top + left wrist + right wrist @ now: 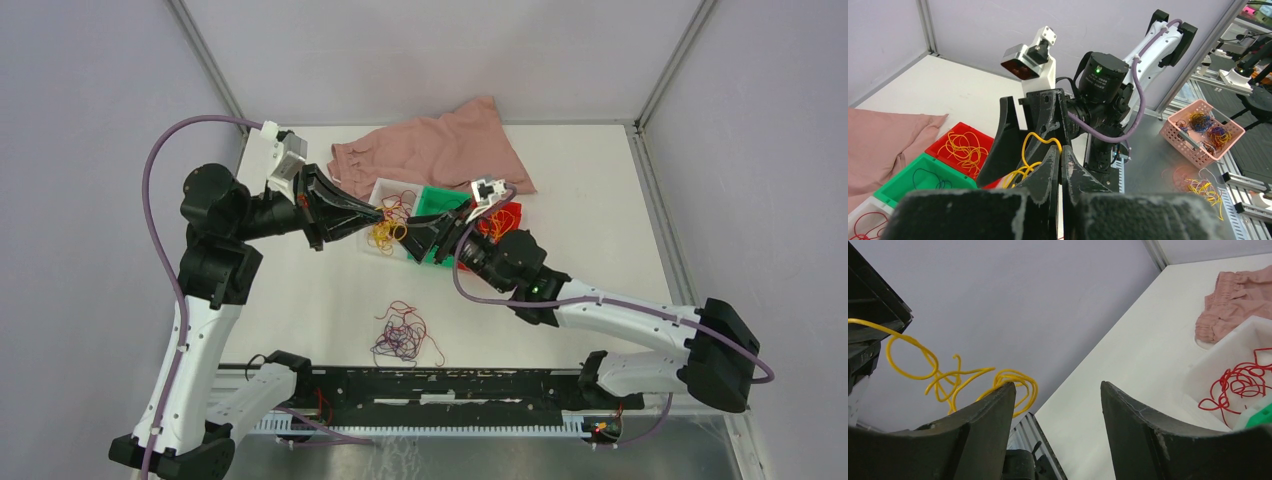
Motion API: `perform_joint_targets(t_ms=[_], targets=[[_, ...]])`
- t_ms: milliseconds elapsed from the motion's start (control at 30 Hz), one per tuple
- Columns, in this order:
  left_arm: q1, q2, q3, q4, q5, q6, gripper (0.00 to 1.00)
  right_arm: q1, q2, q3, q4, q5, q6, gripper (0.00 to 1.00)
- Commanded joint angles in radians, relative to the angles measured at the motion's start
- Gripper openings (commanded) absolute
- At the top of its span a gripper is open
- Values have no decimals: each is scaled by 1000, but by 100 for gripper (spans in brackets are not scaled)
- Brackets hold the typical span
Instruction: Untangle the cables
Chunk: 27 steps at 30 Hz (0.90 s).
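A loose clump of red and dark purple cables (401,335) lies on the white table near the front edge. My left gripper (378,213) is shut on a yellow cable (385,235) and holds it above the white bin; in the left wrist view the cable (1024,150) loops out of the closed tips (1062,150). My right gripper (428,240) is open and empty, right beside the hanging yellow cable (948,375), which sits at its left finger (993,415). The gap between the right gripper's tips (1057,386) holds nothing.
Three bins stand in a row: a white one (380,190) with red cables (1243,382), a green one (436,198) and a red one (512,212) with yellow cables (965,147). A pink cloth (440,150) lies behind them. A pink basket (1198,132) stands off the table.
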<state>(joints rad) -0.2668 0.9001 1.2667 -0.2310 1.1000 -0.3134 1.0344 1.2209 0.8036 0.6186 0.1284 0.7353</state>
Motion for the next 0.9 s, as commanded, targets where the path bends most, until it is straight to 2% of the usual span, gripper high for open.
perform_joint_targets(t_ms=[0, 200, 400, 567, 867], targets=[[-7, -12, 4, 39, -15, -41, 3, 7, 30, 47, 104, -49, 51, 70], [-8, -16, -2, 84, -70, -54, 3, 12, 56, 19, 212, -89, 143, 70], [-11, -17, -36, 154, -122, -115, 3, 44, 88, 75, 227, -56, 120, 70], [-18, -4, -15, 168, -60, -169, 3, 47, 114, 123, 168, 84, 88, 69], [-42, -15, 4, 196, 29, -244, 3, 47, 157, 205, 18, 328, 24, 60]])
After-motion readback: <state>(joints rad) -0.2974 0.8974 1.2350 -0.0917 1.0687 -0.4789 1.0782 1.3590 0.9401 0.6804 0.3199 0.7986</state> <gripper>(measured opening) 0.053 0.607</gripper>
